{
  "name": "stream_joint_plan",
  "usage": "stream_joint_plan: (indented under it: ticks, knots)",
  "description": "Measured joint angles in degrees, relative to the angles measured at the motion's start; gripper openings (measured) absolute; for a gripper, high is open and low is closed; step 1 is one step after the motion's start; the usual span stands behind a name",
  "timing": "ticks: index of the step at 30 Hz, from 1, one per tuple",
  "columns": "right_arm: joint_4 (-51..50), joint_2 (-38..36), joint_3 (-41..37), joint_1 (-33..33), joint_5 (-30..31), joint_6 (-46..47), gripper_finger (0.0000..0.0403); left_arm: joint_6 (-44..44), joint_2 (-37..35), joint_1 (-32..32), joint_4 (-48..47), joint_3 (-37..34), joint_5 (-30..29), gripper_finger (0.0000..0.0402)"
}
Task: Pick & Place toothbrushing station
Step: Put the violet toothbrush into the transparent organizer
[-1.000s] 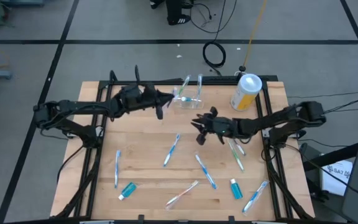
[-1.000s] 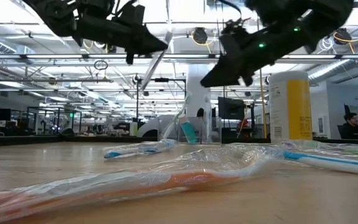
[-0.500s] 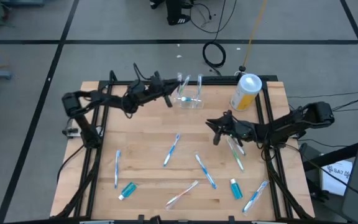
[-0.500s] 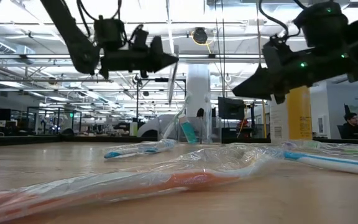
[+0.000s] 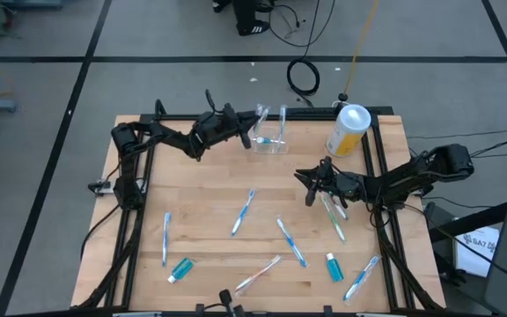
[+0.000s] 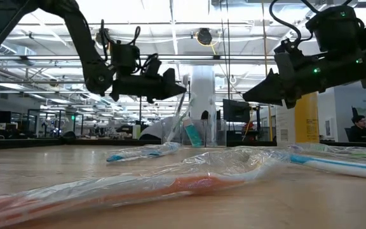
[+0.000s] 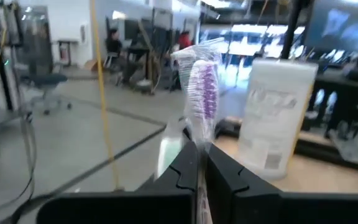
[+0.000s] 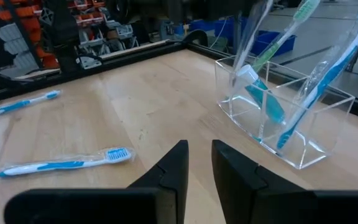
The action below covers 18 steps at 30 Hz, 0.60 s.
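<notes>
The toothbrushing station, a clear plastic holder [image 5: 271,143], stands on its base near the table's far edge. It holds two toothbrushes and a teal tube, which show in the right wrist view [image 8: 284,118]. My left gripper [image 5: 243,134] is just left of the holder, above the table, shut on a plastic-wrapped toothbrush with purple bristles [image 7: 202,93]. My right gripper [image 5: 307,187] hovers at mid-table right, pointing toward the holder. Its fingers are a narrow gap apart and empty [image 8: 199,163]. My left gripper pinches the wrapped toothbrush's handle just below the head [image 7: 199,148] between its two fingers. The fingers come about level from the table's left. The brush's handle reaches down into the holder, and its head sticks out past the fingertips, tilted up.
A yellow canister with a white lid [image 5: 349,130] stands at the far right. Several wrapped toothbrushes lie loose on the wood, among them one at mid-table [image 5: 244,212] and one at the left [image 5: 165,238]. Two teal tubes [image 5: 180,269] [image 5: 334,267] lie near the front.
My left gripper, still shut on the toothbrush, has gone down and toward the holder, its arm folding in toward the far edge. My right gripper has drawn back toward the table's right edge and come lower.
</notes>
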Motion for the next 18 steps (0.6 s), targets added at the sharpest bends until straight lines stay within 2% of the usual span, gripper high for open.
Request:
stream_joint_plan:
  ticks: [4,11,18]
  knots:
    - [0.0,0.0,0.0,0.0,0.0,0.0,0.0061,0.1,0.1,0.0,-5.1,0.0,-1.5,0.0008]
    - [0.0,0.0,0.0,0.0,0.0,0.0,0.0061,1.1,0.1,-0.1,-7.2,0.0,-2.0,0.0059]
    - [0.0,0.0,0.0,0.0,0.0,0.0,0.0061,1.1,0.1,-0.8,-11.3,0.0,-12.3,0.0106]
